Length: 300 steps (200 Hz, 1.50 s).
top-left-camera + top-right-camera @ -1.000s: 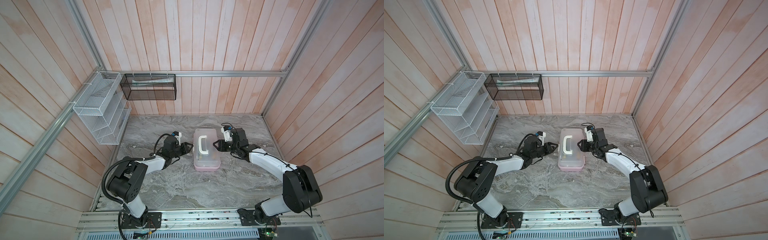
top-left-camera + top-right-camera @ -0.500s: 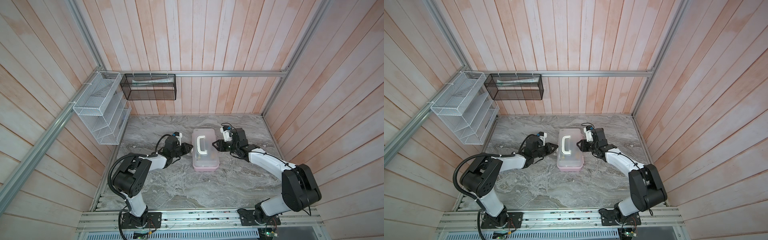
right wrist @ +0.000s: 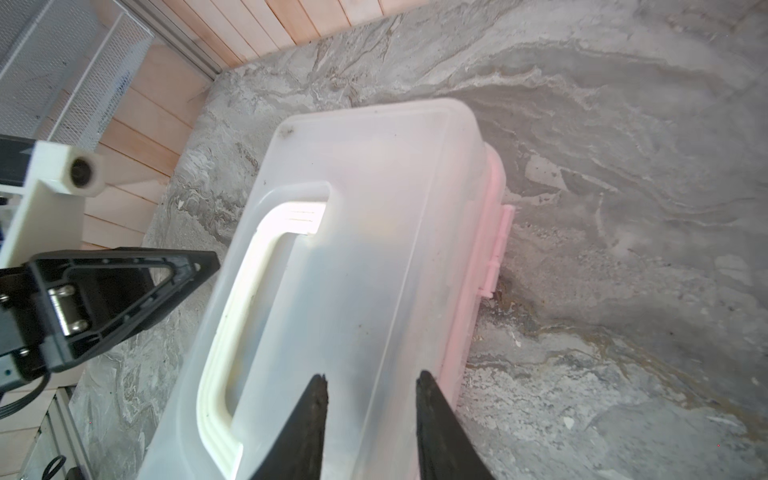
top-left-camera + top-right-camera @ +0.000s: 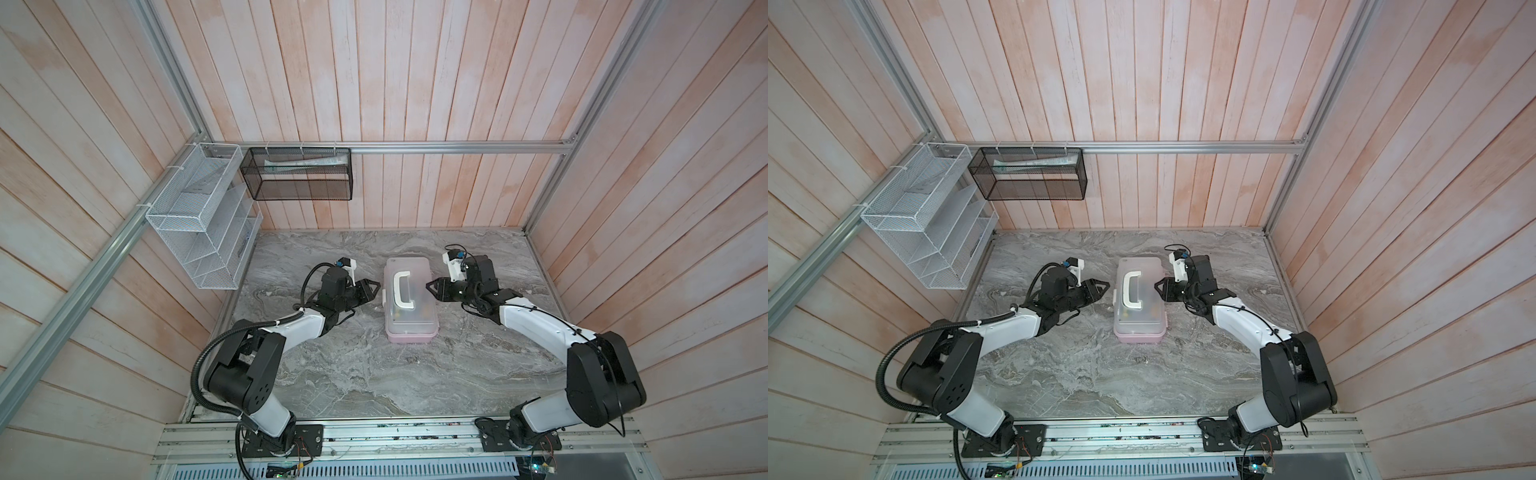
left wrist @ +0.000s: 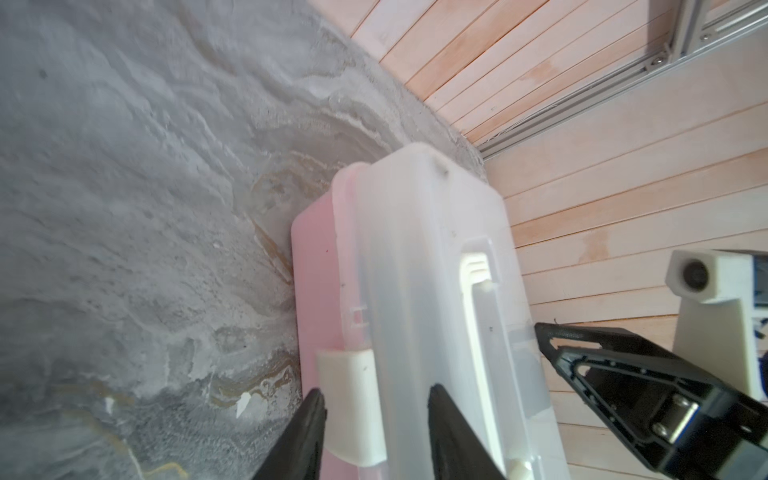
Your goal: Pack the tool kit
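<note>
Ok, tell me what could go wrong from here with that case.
1. The left claw is just short of the white latch with open jaws; a push could slide the case across the smooth table instead of snapping the latch.
2. The right claw hangs open at the lid's opposite edge, gripping nothing, so it may brace poorly.
3. Whether the latch is fully shut cannot be told; lifting by the handle could pop the lid.

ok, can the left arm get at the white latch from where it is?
Probably yes: the left gripper is open and pointed straight at the latch on the case, with nothing between.
</note>
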Each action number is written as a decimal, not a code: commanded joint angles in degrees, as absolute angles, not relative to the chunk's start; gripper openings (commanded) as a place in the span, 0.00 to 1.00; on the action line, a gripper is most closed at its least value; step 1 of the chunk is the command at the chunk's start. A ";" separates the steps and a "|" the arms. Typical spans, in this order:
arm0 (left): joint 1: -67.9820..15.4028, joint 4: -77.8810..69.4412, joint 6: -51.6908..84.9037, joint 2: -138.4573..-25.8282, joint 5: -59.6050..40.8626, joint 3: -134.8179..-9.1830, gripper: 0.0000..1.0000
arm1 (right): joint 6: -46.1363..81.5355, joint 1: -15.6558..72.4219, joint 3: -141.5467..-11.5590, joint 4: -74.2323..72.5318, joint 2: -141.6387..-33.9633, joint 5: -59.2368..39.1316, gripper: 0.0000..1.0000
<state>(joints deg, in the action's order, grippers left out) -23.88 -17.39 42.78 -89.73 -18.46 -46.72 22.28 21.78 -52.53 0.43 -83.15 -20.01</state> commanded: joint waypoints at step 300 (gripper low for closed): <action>2.94 -68.94 4.94 -88.41 2.41 -13.54 1.00 | 11.96 28.35 -28.32 -30.54 -64.32 21.17 0.98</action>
<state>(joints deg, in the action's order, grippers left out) 2.57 -58.78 4.97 -79.75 11.09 -10.90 13.23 28.05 -29.91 -24.45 -62.15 19.18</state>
